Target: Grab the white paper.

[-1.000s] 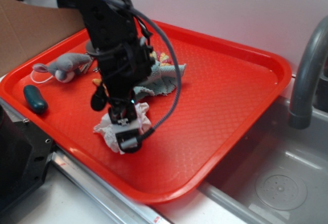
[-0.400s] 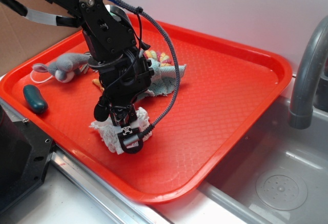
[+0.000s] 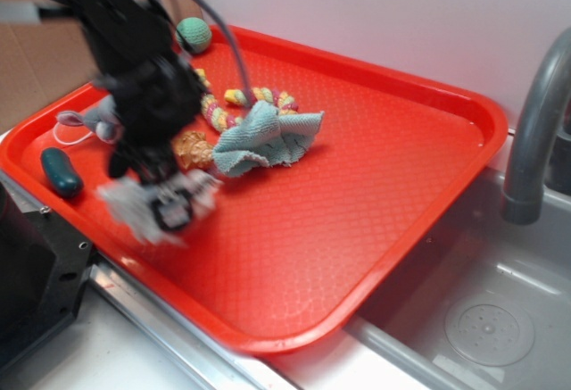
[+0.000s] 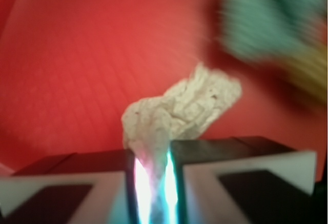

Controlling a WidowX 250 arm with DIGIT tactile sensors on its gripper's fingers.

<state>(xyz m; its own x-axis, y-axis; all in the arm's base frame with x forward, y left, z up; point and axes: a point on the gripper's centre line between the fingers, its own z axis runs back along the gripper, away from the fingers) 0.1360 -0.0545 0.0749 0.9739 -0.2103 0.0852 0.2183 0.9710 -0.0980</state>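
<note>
The white paper (image 4: pixel 179 108) is a wrinkled wad pinched between my two black-and-white fingers (image 4: pixel 241 157), hanging out in front of them over the red tray (image 4: pixel 77 55). In the exterior view my gripper (image 3: pixel 174 210) is blurred by motion, shut on the paper (image 3: pixel 129 203), near the tray's (image 3: pixel 375 167) front left edge. The paper looks lifted off the tray floor.
A light blue knitted cloth (image 3: pixel 268 138) lies mid-tray beside a yellow-pink ring toy (image 3: pixel 241 100) and a small brown toy (image 3: pixel 192 149). A grey stuffed mouse (image 3: pixel 94 118), a dark teal oblong (image 3: pixel 61 171) and a green ball (image 3: pixel 194 35) lie at left. A sink faucet (image 3: pixel 535 131) stands at right.
My gripper closed on the paper and has moved left with it, away from the blue cloth. The cloth and ring toy now show uncovered.
</note>
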